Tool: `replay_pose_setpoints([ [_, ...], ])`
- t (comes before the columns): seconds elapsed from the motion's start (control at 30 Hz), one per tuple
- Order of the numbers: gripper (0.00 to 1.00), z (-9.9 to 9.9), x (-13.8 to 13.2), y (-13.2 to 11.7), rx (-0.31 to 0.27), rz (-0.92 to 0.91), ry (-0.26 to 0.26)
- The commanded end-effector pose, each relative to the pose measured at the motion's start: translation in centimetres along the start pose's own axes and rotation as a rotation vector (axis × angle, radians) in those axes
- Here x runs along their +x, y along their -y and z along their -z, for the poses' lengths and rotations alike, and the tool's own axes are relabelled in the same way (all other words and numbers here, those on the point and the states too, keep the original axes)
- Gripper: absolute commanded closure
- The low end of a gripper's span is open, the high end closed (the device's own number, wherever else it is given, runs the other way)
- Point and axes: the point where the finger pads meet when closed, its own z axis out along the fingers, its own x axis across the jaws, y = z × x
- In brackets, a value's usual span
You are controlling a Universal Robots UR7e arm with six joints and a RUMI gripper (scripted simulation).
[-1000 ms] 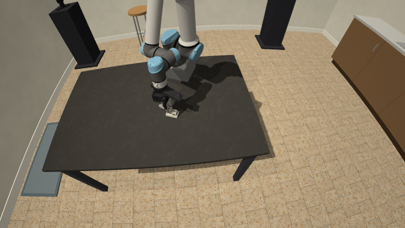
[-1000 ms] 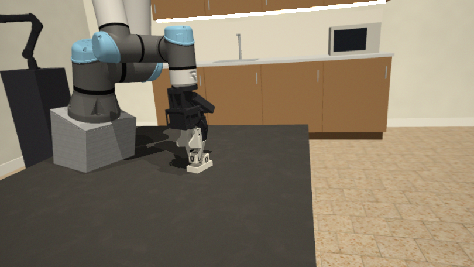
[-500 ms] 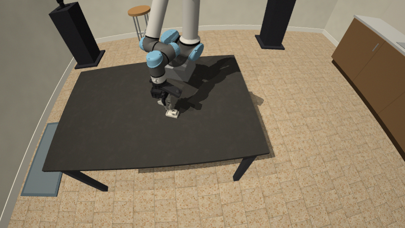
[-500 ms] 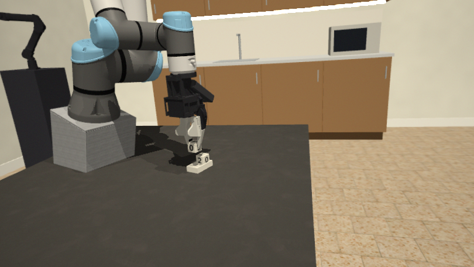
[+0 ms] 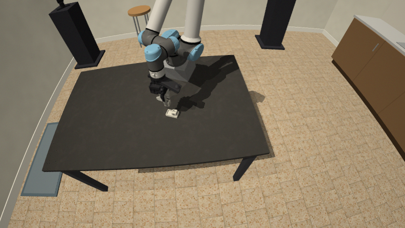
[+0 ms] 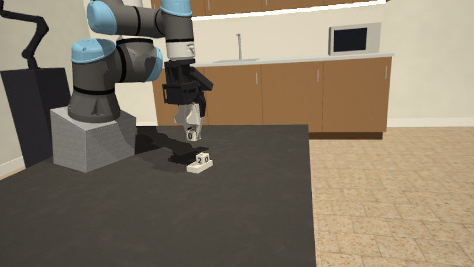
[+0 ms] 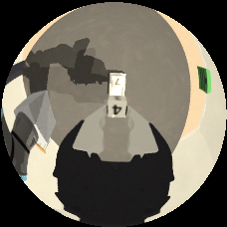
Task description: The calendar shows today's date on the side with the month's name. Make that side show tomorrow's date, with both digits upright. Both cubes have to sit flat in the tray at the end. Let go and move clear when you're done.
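My gripper (image 5: pixel 166 102) (image 6: pixel 192 136) (image 7: pixel 116 106) is shut on a white date cube (image 6: pixel 190 135) (image 7: pixel 117 110) and holds it in the air, a little above and behind the tray. The held cube shows a 0 in the exterior view and a 4 in the wrist view. The white calendar tray (image 5: pixel 169 114) (image 6: pixel 193 168) lies on the dark table (image 5: pixel 113 135) (image 6: pixel 132 215) near its middle. The other cube (image 5: pixel 174 112) (image 6: pixel 202 158) (image 7: pixel 117 83) sits in the tray. It shows a 2 and a 0 on its sides in the exterior view and a 7 on top in the wrist view. I cannot make out the month's name.
The arm's grey pedestal (image 6: pixel 89 146) (image 5: pixel 182 72) stands on the table behind the tray. The table's right edge (image 6: pixel 309 198) drops to the tiled floor. Kitchen cabinets (image 6: pixel 288 96), two black columns (image 5: pixel 75 33) and a stool (image 5: pixel 138 12) stand off the table.
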Motion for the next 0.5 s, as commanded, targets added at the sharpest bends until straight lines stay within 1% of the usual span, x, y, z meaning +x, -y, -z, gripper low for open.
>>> replay_pose_setpoints([
  [0.0, 0.9, 1.1, -0.04, -0.03, 0.002, 0.0, 0.001],
  [0.47, 0.9, 1.36, -0.04, -0.03, 0.002, 0.0, 0.001],
])
